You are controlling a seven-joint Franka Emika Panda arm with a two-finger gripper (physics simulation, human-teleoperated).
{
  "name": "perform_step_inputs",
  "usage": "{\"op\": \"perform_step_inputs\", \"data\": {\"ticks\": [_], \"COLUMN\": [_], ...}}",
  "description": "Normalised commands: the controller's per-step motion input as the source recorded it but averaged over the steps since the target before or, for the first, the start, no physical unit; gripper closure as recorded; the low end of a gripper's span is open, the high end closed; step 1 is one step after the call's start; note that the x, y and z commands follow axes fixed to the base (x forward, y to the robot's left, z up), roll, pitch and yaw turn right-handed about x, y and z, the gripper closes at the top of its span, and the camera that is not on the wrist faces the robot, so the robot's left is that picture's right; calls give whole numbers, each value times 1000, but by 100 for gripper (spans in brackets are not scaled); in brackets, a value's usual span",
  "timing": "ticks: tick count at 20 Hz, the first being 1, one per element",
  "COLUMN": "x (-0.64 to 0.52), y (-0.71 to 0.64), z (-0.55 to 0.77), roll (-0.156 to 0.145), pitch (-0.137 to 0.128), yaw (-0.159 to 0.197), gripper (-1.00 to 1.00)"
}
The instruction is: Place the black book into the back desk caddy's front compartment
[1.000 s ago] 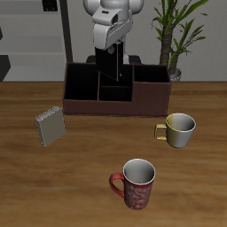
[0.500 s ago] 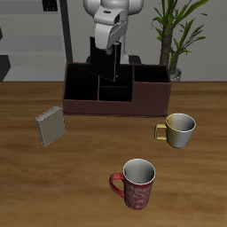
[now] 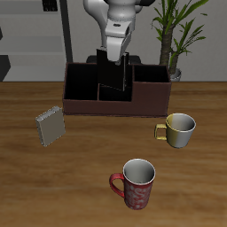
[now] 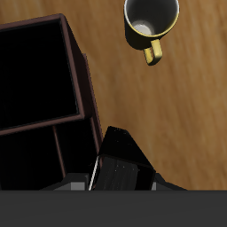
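Observation:
My gripper (image 3: 120,55) is shut on the black book (image 3: 118,76) and holds it over the middle of the back desk caddy (image 3: 89,107), a low maroon box with black cells. The book hangs roughly upright, its lower end down at the front compartment (image 3: 113,93); I cannot tell whether it touches the floor of the cell. In the wrist view the black book (image 4: 121,160) sits between my gripper's (image 4: 120,183) fingers, beside a maroon divider (image 4: 82,84) and a wide black cell (image 4: 35,71).
A grey book (image 3: 50,126) lies on the table before the caddy's end. A pale yellow mug (image 3: 180,129) stands nearer the front, also in the wrist view (image 4: 151,21). A red patterned mug (image 3: 137,183) stands near the front edge. A potted plant (image 3: 177,35) is behind the caddy.
My gripper has turned and shifted a little toward the plant side. The black book has turned a little and moved toward the front, its lower end still in the caddy's middle.

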Motion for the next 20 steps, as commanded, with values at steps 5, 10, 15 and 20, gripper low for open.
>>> {"op": "perform_step_inputs", "data": {"ticks": [5, 10, 15, 20], "x": [-55, -162, -32, -7], "y": [20, -39, 59, 39], "z": [-144, -54, -26, -2], "roll": [-2, 0, -7, -1], "pitch": [28, 18, 9, 7], "yaw": [27, 9, 38, 30], "gripper": [100, 100, 100, 100]}}
